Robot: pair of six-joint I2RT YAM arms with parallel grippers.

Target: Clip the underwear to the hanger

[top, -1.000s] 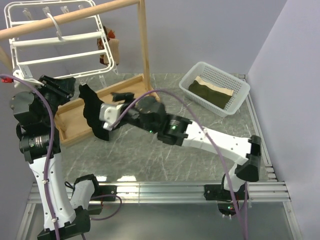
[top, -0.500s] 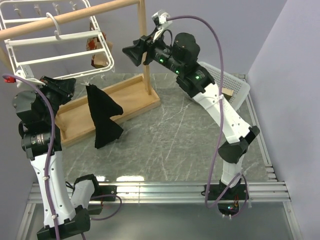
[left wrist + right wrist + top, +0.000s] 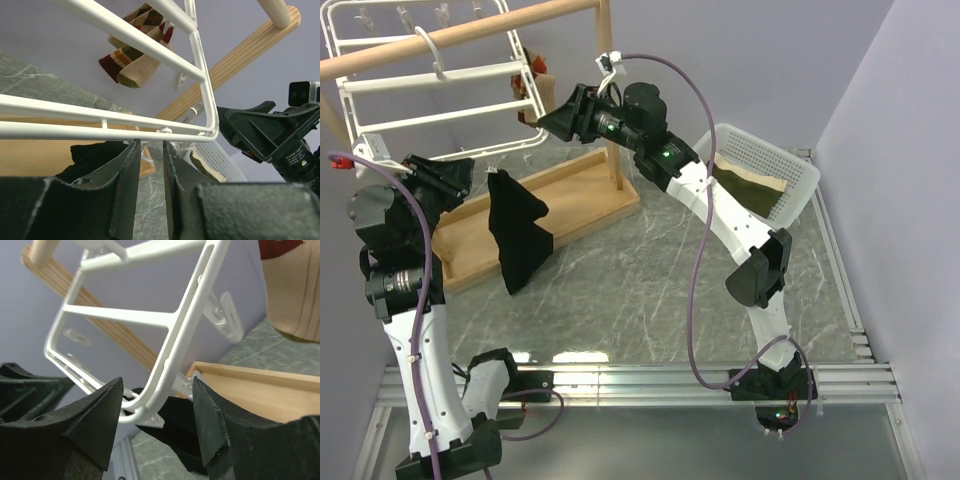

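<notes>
While the underwear point(image 3: 520, 230) hangs at the hanger's point(image 3: 440, 74) lower corner, the left gripper's point(image 3: 151, 147) jaws sit nearly together, grip unclear; the right gripper point(image 3: 156, 385), jaws spread around its rim, should steady it.

Overall: bright, even, diffuse light from above in the top view; no hard-edged shadows.
Glare: a white sheen on the table point(image 3: 650, 290) at 6 to 7 o'clock, along its near edge.
Dark cloth: the underwear point(image 3: 518, 235) reads as a flat black shape, its folds hardly visible.
Left wrist view: left fingers point(image 3: 107, 200) at 6 o'clock are dark, grainy and soft; the hanger point(image 3: 150, 50) bars are near-blown white.
Right wrist view: right fingers point(image 3: 85, 425) at 6 to 8 o'clock are blurred; the beige sock point(image 3: 292, 290) at 2 o'clock is slightly soft.
Distortion: mild bowing of bars near wrist-view edges.
</notes>
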